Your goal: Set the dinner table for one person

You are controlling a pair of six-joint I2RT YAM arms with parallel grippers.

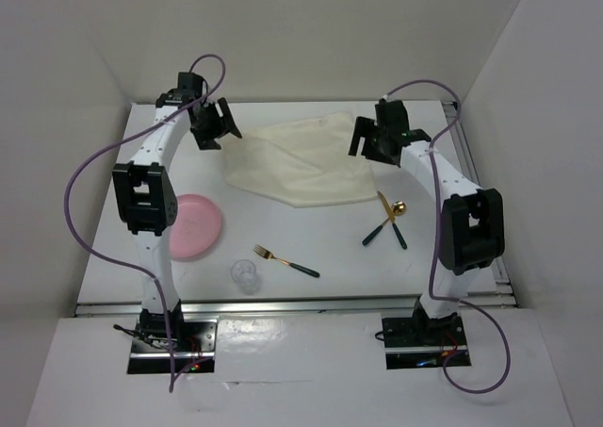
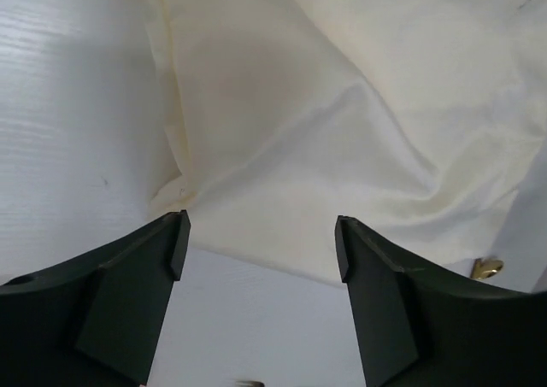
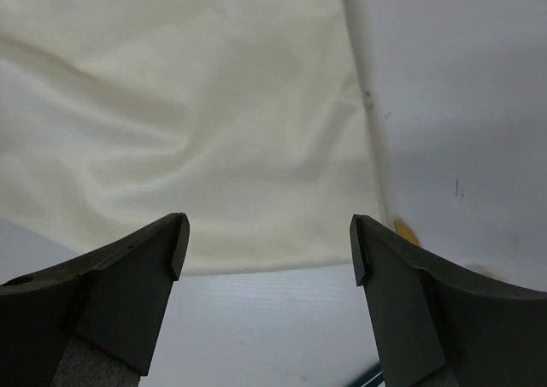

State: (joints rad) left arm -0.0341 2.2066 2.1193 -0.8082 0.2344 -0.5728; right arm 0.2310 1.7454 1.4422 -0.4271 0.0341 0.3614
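2 claws: both mine, both over the far half of the table [image 1: 330, 257], one at each end of the cloth [image 1: 301, 163].
Left claw: my left claw [image 1: 219, 130] is spread wide with nothing between its fingers. It hangs at the cloth's left corner.
Left wrist view: my 2 dark fingers [image 2: 128, 301] frame a folded edge of the cloth [image 2: 325, 131], with bare table [image 2: 68, 105] to the left and below. A gold bit [image 2: 487, 269] shows at the lower right past the cloth, too little to name.
Right claw: my right claw [image 1: 369, 149] is spread wide too, holding nothing, at the cloth's right edge.
Right wrist view: the cloth [image 3: 171, 131] fills the upper left. Its hem runs down toward my right finger, and the table [image 3: 461, 105] lies bare beyond it.
Table: large, white and matte, it carries everything. Metal rails run along its near and right edges.
Cloth: cream, rumpled, lying skewed.
Plate: the pink plate [image 1: 198, 224] sits on the left, partly behind my left arm [image 1: 143, 196].
Cup: the clear cup [image 1: 245, 276] stands near the front edge, apart from the plate.
Fork: the fork [image 1: 283, 260] has a gold head and a dark handle and lies flat just right of the cup.
Spoon: the spoon [image 1: 399, 207] lies beside the cloth's near right corner, crossed in an X with 1 more dark-handled utensil [image 1: 394, 227] whose kind I cannot tell.
Contact: I cannot tell whether either claw touches the cloth.
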